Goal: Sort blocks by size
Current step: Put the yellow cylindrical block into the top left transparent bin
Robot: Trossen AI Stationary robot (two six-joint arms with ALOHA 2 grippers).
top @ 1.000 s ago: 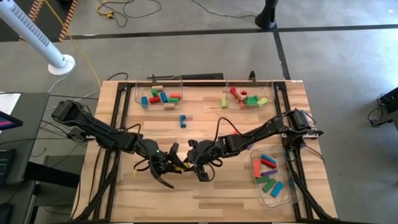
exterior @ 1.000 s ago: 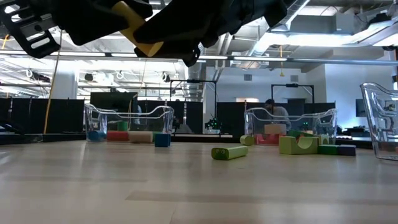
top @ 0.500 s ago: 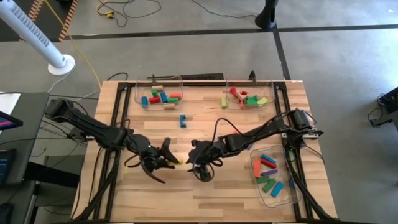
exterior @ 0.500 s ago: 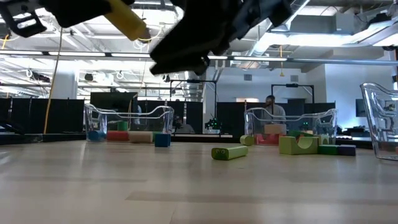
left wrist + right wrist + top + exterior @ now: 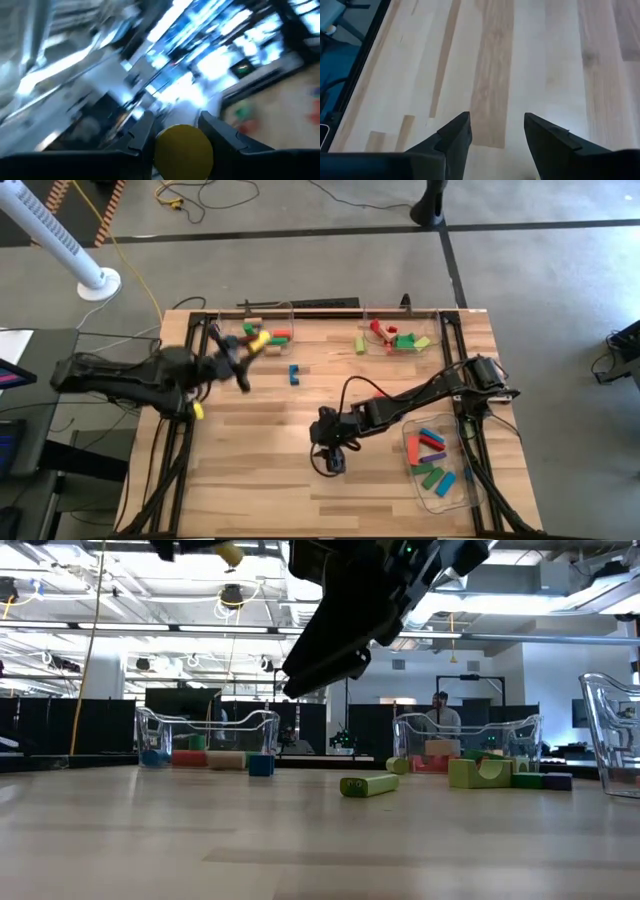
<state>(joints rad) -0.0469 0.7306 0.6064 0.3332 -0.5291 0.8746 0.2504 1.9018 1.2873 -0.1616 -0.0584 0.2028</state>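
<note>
1. Over the far left part of the table [image 5: 330, 500], the left gripper [image 5: 243, 352] was raised, its arm reaching in from the left edge, and its fingers [image 5: 142, 135] were clamped on a yellow cylinder [image 5: 183, 145], which in the high view sat at the fingertips just above the left tray [image 5: 256, 337].
2. Near the table's middle, the right gripper [image 5: 333, 463] pointed down at bare wood, its arm stretched across from the right edge; its fingers [image 5: 454, 136] stood apart with nothing between them.
3. Just beyond the left gripper, the left tray, clear plastic, held short blocks in green, red, blue and tan.
4. Between the two grippers, nearer the left one, a small blue block [image 5: 293, 373] lay loose on the wood, outside any tray.
5. Well beyond the right gripper, toward the far edge, the middle tray [image 5: 401, 338] held red, green and lime blocks, and a lime cylinder [image 5: 368, 784] lay on the table just beside it.
6. Close to the right gripper's arm, on the side toward the table's right edge, the third tray [image 5: 436, 464] held longer bars in red, blue, purple and green.
</note>
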